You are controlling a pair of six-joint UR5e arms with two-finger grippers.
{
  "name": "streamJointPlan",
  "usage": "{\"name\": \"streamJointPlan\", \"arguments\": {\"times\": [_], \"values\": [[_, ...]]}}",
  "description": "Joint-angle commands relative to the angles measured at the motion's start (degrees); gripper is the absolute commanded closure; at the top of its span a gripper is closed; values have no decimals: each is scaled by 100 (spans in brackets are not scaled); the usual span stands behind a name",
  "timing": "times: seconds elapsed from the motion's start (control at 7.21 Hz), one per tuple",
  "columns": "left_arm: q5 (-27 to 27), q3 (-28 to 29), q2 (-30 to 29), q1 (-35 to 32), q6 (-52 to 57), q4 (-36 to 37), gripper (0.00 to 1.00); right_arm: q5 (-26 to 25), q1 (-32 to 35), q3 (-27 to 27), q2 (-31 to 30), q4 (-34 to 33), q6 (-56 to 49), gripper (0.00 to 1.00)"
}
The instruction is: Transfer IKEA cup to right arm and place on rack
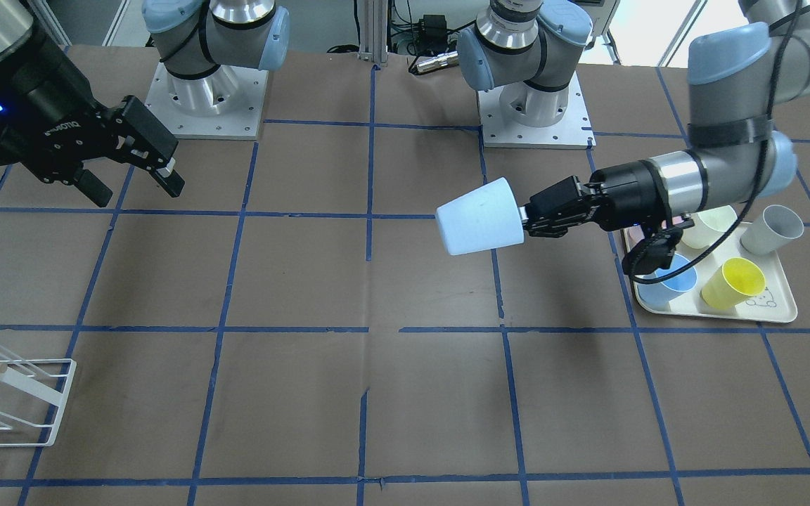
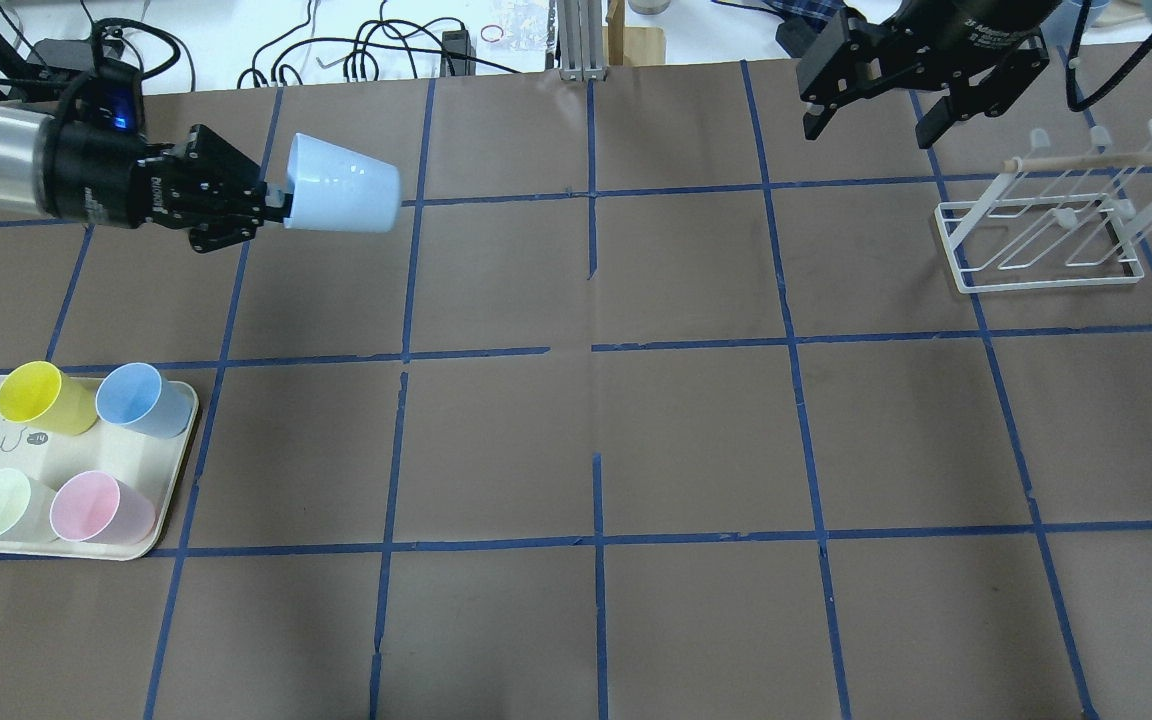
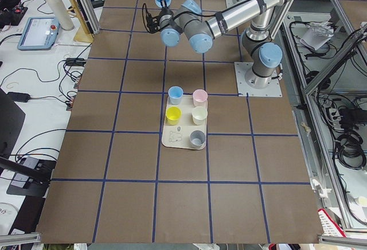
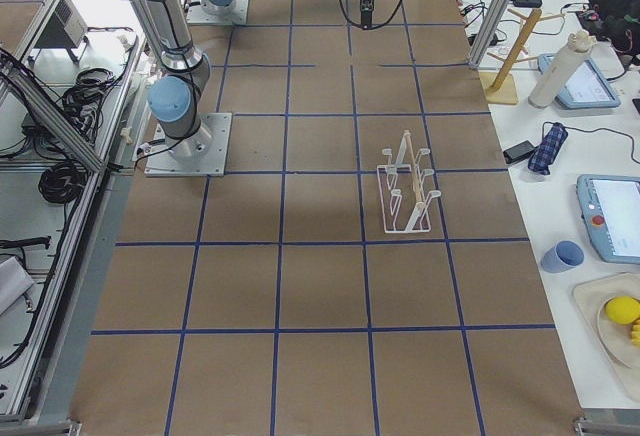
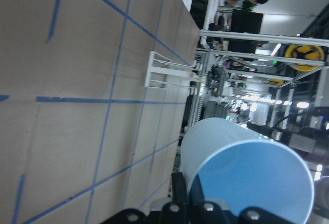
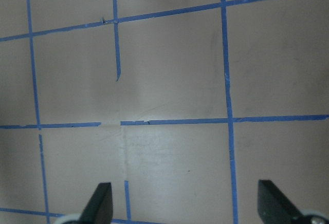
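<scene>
While left jaws clamp IKEA cup (image 1: 479, 216) by rim, right jaws apart, rack (image 1: 11, 397) partly cropped

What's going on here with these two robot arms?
The left gripper is shut on the rim of a pale blue cup, holding it sideways in the air with its base pointing toward the table's middle. The right gripper is open and empty, up near the rack and well apart from the cup, so the handover is not yet done. No cup is on the rack. Other cups stand on the tray.
</scene>
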Motion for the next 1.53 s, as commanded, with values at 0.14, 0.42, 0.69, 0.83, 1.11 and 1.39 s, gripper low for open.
{"name": "streamJointPlan", "arguments": {"times": [0.14, 0.42, 0.69, 0.83, 1.11, 1.39], "values": [[-1570, -306, 112, -1140, -100, 16, 100, 837, -162, 317, -389, 906, 254, 0], [-2150, -455, 243, -1458, -74, -27, 100, 1012, -109, 634, -795, 934, 877, 0], [-2484, -683, 410, -1547, -56, 8, 100, 2932, -161, 679, -708, 1224, 1194, 0], [-2504, -728, 481, -1609, -56, 7, 100, 3069, -222, 731, -691, 1163, 1240, 0], [-2531, -728, 543, -1627, -56, 7, 100, 3886, -782, 916, -717, 708, 1144, 0], [-2784, -728, 552, -1836, -65, 7, 100, 3878, -777, 1012, -656, 740, 1240, 0]]}}
